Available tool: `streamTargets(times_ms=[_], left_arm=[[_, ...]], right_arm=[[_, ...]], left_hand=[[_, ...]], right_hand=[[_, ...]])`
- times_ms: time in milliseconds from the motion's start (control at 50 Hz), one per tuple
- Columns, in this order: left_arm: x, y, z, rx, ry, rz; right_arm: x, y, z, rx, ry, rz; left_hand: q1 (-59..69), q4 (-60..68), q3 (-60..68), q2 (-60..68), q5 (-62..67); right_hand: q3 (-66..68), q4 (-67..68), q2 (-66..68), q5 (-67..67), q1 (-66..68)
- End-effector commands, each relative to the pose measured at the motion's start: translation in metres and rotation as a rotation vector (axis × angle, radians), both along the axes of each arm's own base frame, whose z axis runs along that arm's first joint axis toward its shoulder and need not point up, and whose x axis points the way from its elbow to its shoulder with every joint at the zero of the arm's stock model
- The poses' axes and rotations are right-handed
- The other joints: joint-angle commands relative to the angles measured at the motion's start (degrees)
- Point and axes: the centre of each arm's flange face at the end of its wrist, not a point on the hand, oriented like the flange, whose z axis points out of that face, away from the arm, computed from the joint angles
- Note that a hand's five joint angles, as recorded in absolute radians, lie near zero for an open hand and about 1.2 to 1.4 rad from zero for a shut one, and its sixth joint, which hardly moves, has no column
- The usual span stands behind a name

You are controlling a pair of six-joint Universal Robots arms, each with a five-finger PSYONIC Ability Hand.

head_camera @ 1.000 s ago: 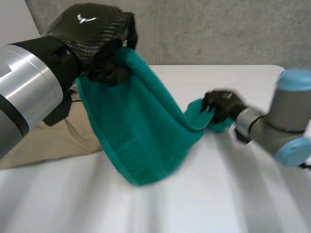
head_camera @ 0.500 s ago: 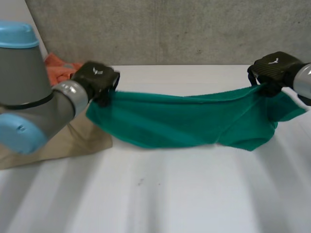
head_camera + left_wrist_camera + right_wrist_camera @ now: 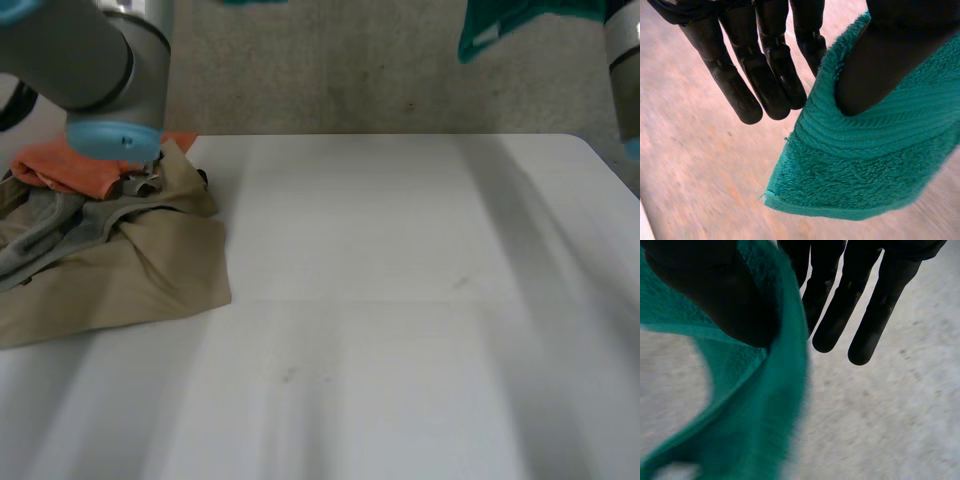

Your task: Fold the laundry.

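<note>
Green towel (image 3: 495, 25) is up in the air, well above the white table (image 3: 400, 300). From the head view only a hanging bit of it shows, high against the concrete wall (image 3: 350, 70) next to the right arm (image 3: 625, 60), plus a sliver over toward the left arm (image 3: 90, 60). It touches neither the table nor anything on it.

Left hand (image 3: 770, 65) has it: the thumb (image 3: 880, 65) presses down on the towel (image 3: 865, 165) near its woven band. The towel passes in between the thumb and the fingers, which are straight and close together. A hemmed corner hangs just past the fingertips.

Right hand (image 3: 865, 305) is the same: the thumb (image 3: 715, 290) is clamped onto the towel (image 3: 750, 430) and the fingers are straight. The cloth is pinched between them at an edge. Can't tell if that spot is a corner. The rest of the towel drops away under the palm in a loose fold.

On the table, left side under the left arm, there is a heap of other laundry. A tan cloth (image 3: 110, 280) is spread at the front, a grey garment (image 3: 50, 225) is crumpled on it, and an orange cloth (image 3: 70, 165) lies behind, touching both.
</note>
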Motion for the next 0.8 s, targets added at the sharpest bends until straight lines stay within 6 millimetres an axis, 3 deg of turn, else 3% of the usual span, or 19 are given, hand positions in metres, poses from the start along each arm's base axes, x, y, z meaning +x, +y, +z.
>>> streamTargets(times_ms=[20, 60, 120, 140, 220, 300, 380, 500, 800], left_arm=[[0.001, 0.004, -0.084, 0.250, -0.149, -0.037], [0.004, 0.007, -0.121, 0.349, -0.201, -0.045], [0.008, 0.012, -0.156, 0.440, -0.252, -0.052], [0.012, 0.016, -0.179, 0.501, -0.281, -0.057], [0.018, 0.029, -0.223, 0.619, -0.337, -0.072], [0.022, 0.040, -0.241, 0.665, -0.361, -0.079], [0.025, 0.046, -0.238, 0.666, -0.363, -0.079], [0.030, 0.052, -0.219, 0.632, -0.346, -0.075], [0.032, 0.054, -0.210, 0.617, -0.333, -0.076]], right_arm=[[0.003, 0.015, -0.078, 0.341, 0.130, 0.035], [0.003, 0.024, -0.109, 0.469, 0.174, 0.040], [0.004, 0.036, -0.144, 0.594, 0.232, 0.050], [0.003, 0.044, -0.166, 0.668, 0.271, 0.057], [0.000, 0.060, -0.216, 0.798, 0.365, 0.079], [-0.006, 0.066, -0.242, 0.867, 0.416, 0.075], [-0.013, 0.069, -0.246, 0.935, 0.406, 0.066], [-0.034, 0.060, -0.233, 0.978, 0.307, 0.029], [-0.072, 0.036, -0.234, 1.028, 0.160, -0.060]], left_hand=[[13.24, 11.06, 11.58, 11.28, 13.20], [13.24, 11.06, 11.58, 11.28, 13.20], [13.24, 11.06, 11.58, 11.28, 13.20], [13.24, 11.06, 11.58, 11.28, 13.20], [13.24, 11.06, 11.58, 11.28, 13.20], [13.24, 11.06, 11.58, 11.28, 13.20], [13.24, 11.06, 11.58, 11.28, 13.20], [13.24, 11.06, 11.58, 11.28, 13.20], [13.24, 11.06, 11.58, 11.28, 13.20]], right_hand=[[12.06, 11.43, 12.55, 11.64, 15.82], [12.06, 11.43, 12.55, 11.64, 15.82], [12.06, 11.43, 12.55, 11.64, 15.82], [12.06, 11.43, 12.55, 11.64, 15.82], [12.06, 11.43, 12.55, 11.64, 15.82], [12.06, 11.43, 12.55, 11.64, 15.82], [12.06, 11.43, 12.55, 11.64, 15.82], [-9.99, -10.61, -9.50, -10.40, -6.22], [-16.06, -16.68, -15.57, -16.47, -12.29]])
